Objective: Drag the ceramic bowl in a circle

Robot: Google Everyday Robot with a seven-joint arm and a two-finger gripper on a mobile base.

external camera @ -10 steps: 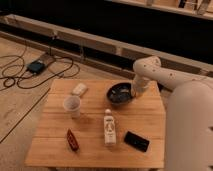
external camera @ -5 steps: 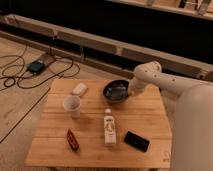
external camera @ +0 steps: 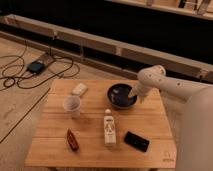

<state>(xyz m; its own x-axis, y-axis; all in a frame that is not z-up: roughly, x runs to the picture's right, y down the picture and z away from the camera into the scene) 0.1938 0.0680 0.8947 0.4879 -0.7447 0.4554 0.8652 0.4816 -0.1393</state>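
The ceramic bowl [external camera: 120, 95] is dark, round and shallow and sits on the wooden table [external camera: 95, 145] at the back, right of centre. My white arm reaches in from the right, and my gripper [external camera: 133, 95] is at the bowl's right rim, touching it. The smaller white cup [external camera: 72, 105] stands to the left of the bowl.
A white bottle [external camera: 109, 128] lies in the table's middle. A black flat device [external camera: 136, 141] lies at front right, a red packet [external camera: 72, 140] at front left, and a pale small object [external camera: 78, 89] at back left. Cables and a box [external camera: 36, 66] lie on the floor at left.
The bowl has barely moved on the table with my gripper at its rim. My gripper has opened.
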